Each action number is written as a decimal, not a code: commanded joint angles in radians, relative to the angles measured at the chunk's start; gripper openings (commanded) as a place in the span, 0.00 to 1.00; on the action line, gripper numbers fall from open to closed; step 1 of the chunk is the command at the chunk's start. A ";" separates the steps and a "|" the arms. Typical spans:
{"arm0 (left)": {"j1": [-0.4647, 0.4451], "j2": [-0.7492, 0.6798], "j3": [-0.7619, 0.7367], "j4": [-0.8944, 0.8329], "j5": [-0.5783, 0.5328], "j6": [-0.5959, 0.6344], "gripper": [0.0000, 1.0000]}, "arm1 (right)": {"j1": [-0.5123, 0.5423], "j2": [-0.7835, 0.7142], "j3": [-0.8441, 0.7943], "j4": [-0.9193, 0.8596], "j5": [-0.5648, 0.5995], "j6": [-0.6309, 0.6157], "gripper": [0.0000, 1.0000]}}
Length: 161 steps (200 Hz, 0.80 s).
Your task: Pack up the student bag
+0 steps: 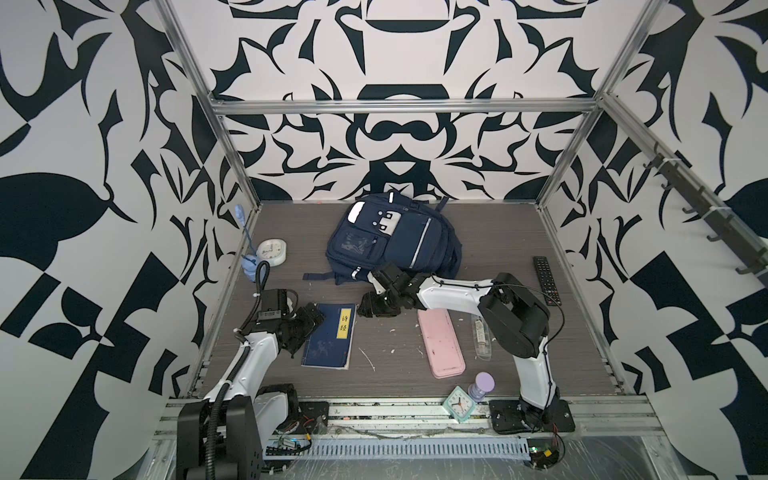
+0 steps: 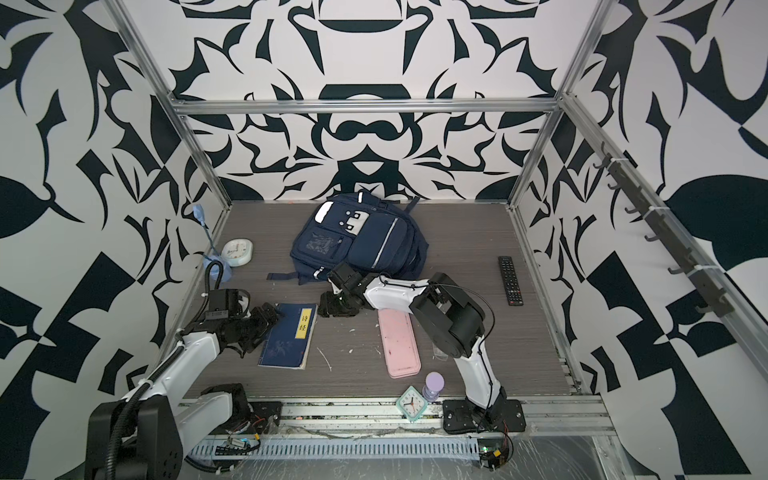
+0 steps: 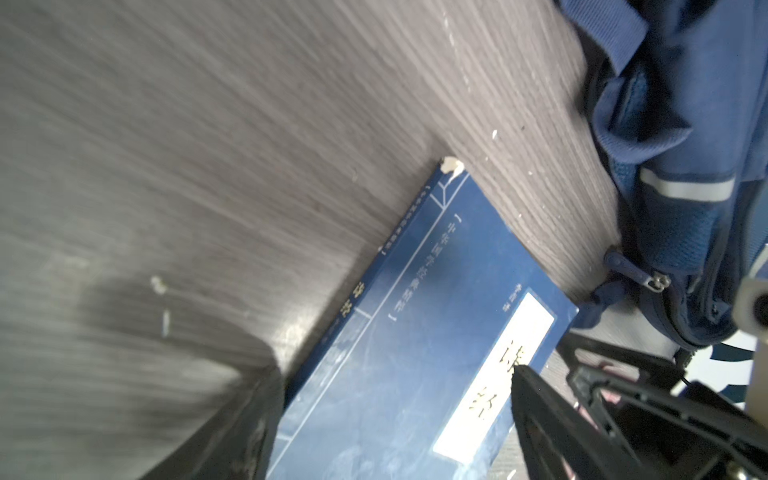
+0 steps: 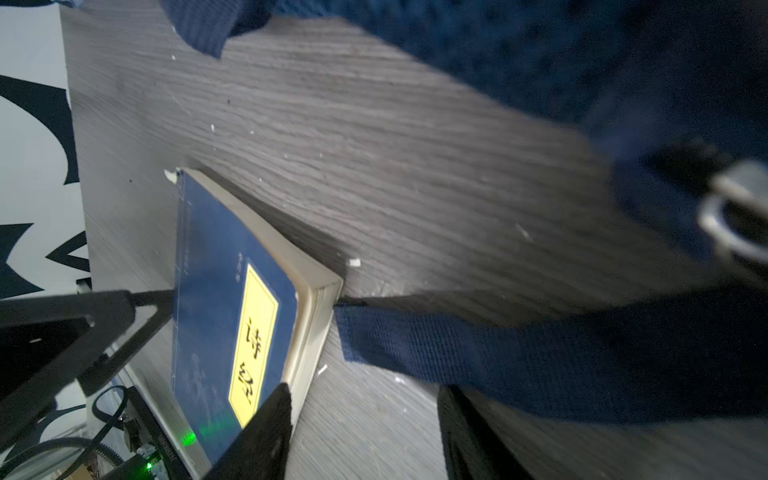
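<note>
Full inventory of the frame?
navy fabric backpack: 1, navy, back centre
blue yellow-labelled book: 1, blue, front left
pink oblong case: 1, pink, centre-right
clear plastic case: 1, transparent, beside pink case
black remote: 1, black, right edge
round white clock: 1, white, left edge
square mint clock: 1, mint, front rail
lilac-capped bottle: 1, lilac, beside mint clock
light-blue long-handled item: 1, blue, left wall
left gripper: 1, black, open, at book
right gripper: 1, black, open, by backpack

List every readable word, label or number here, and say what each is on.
"诗经": yellow label on the book.
Book's small cover print: blurred, unreadable.
Round clock, square clock, remote: markings too small to read.
</note>
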 commanded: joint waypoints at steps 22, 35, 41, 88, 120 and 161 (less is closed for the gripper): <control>-0.031 -0.057 -0.024 -0.060 0.023 -0.043 0.88 | -0.041 -0.018 -0.006 -0.009 0.115 -0.027 0.60; -0.052 -0.068 -0.029 -0.060 0.018 -0.057 0.88 | -0.056 -0.024 -0.017 0.013 0.121 -0.021 0.60; -0.063 -0.069 -0.029 -0.060 0.013 -0.061 0.88 | -0.061 -0.028 -0.018 0.015 0.124 -0.021 0.60; -0.161 -0.063 -0.021 -0.057 -0.030 -0.106 0.88 | -0.055 -0.076 -0.046 -0.024 0.084 -0.042 0.60; -0.182 -0.072 -0.018 -0.057 -0.033 -0.116 0.88 | -0.033 -0.154 -0.137 -0.021 0.066 -0.044 0.61; -0.243 -0.031 -0.010 -0.024 -0.036 -0.111 0.87 | 0.001 -0.201 -0.207 0.024 0.003 -0.017 0.61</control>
